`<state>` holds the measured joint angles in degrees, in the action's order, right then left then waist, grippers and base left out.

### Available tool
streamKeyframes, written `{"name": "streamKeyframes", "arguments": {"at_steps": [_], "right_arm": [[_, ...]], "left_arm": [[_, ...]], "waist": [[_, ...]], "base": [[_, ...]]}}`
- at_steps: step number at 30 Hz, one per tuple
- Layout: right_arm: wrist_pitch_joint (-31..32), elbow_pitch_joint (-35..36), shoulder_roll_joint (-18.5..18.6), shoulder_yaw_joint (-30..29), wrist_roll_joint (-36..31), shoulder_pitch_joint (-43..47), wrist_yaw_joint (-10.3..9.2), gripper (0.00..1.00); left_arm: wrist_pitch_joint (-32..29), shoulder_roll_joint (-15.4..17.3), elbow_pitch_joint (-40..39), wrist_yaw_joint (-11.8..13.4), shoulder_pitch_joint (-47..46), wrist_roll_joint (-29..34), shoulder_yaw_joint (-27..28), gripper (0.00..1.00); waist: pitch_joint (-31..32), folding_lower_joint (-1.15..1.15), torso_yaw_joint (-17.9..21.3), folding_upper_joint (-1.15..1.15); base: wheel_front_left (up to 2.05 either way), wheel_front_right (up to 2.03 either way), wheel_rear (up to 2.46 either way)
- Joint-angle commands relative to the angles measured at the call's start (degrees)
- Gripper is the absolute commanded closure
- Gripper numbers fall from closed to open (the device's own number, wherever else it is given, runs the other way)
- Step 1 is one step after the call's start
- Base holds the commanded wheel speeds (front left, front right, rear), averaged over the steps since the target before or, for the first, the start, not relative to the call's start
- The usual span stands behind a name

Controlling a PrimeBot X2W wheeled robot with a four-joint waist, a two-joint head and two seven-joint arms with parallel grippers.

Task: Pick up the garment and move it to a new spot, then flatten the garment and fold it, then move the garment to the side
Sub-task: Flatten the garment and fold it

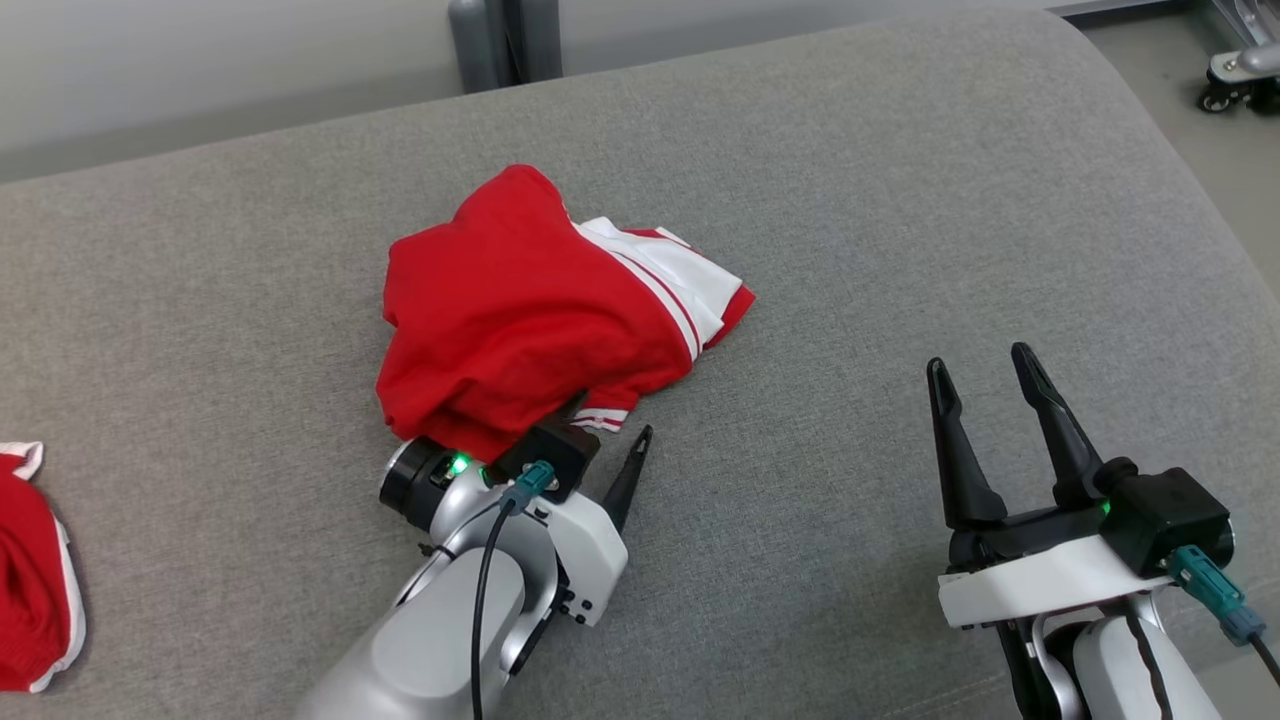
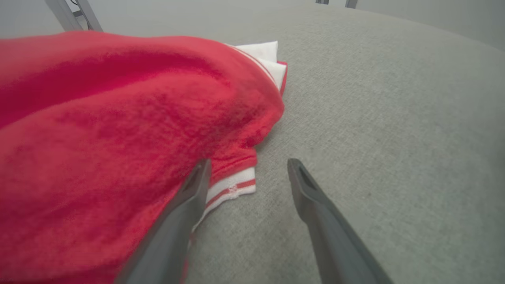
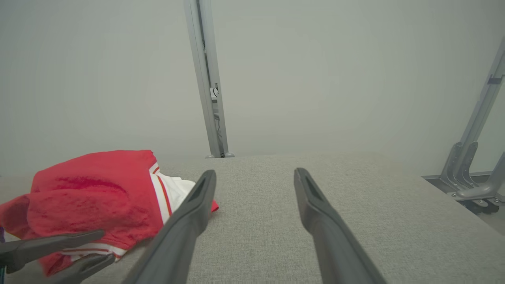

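A crumpled red garment (image 1: 520, 310) with white and red striped trim lies on the grey cushion (image 1: 900, 200). My left gripper (image 1: 612, 418) is open at its near edge. In the left wrist view the garment (image 2: 98, 130) presses against the left gripper's (image 2: 248, 161) left finger, the striped hem lies just inside that finger, and the other finger rests over bare cushion. My right gripper (image 1: 978, 358) stands open and empty, well to the right of the cloth. The right wrist view shows the garment (image 3: 94, 193) to the left of the right gripper (image 3: 255, 171), with the left gripper (image 3: 103, 245) at its edge.
Another red and white cloth (image 1: 35, 580) lies at the cushion's left edge. A grey metal post (image 3: 207, 79) rises behind the cushion. A wheeled metal frame (image 1: 1235, 70) stands on the floor at the far right. The cushion's edge curves down at the right.
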<state>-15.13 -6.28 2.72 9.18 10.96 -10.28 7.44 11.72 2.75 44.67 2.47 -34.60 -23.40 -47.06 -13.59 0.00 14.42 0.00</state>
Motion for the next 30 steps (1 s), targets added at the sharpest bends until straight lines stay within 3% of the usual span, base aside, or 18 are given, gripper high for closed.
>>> {"name": "streamKeyframes", "arguments": {"at_steps": [1,9,10,12,13,14,20,24,30], "right_arm": [[-0.09,0.25,0.35,-0.32,0.43,-0.69,0.09,0.0],[-0.09,0.12,0.35,0.75,0.6,-1.87,0.09,0.0],[-0.09,0.2,0.35,0.74,0.57,-2.06,0.09,0.0],[-0.09,0.29,0.34,0.68,0.29,-2.14,0.09,0.0],[-0.09,0.3,0.35,0.65,0.05,-2.07,0.09,0.0],[-0.09,0.3,0.35,0.61,-0.07,-1.96,0.09,0.0],[-0.09,-0.33,0.35,0.32,-0.87,-0.96,0.09,0.0],[-0.09,-0.81,0.35,0.74,-0.66,0.07,0.09,0.0],[-0.09,-1.32,0.36,1.8,-0.26,1.27,0.09,0.0]], "left_arm": [[0.26,0.26,0.84,0.75,-1.23,-0.71,-0.5,0.0],[0.15,0.27,7.16,3.42,-4.73,-4.49,-5.35,0.0],[-0.04,0.3,7.82,3.77,-5.18,-4.92,-5.86,0.09],[0.27,0.31,8.65,4.24,-5.52,-6.04,-6.81,0.55],[0.61,0.3,8.83,4.35,-5.8,-6.46,-7.25,0.67],[1.11,0.26,8.75,4.57,-6.03,-7.05,-7.42,1.0],[3.3,0.23,5.76,4.11,-7.75,-10.88,-8.14,1.0],[3.44,0.3,-1.96,-0.39,-5.9,-19.12,-3.61,1.0],[3.49,0.24,-10.5,-3.44,-9.88,-22.7,-0.05,1.0]], "waist": [[-0.52,0.0,0.29,0.0],[-1.63,0.0,1.39,0.0],[-1.66,0.0,1.48,0.0],[-1.65,0.0,1.55,0.0],[-1.57,0.0,1.55,0.0],[-1.47,0.0,1.5,0.0],[0.39,0.0,0.28,0.0],[2.45,0.0,-0.58,0.0],[5.43,0.0,-0.8,0.0]], "base": [[0.0,0.0,0.0],[0.0,0.0,0.0],[0.0,0.0,0.0],[0.0,0.0,0.0],[0.0,0.0,0.0],[0.0,0.0,0.0],[0.0,0.0,0.0],[0.0,0.0,0.0],[0.0,0.0,0.0]]}}
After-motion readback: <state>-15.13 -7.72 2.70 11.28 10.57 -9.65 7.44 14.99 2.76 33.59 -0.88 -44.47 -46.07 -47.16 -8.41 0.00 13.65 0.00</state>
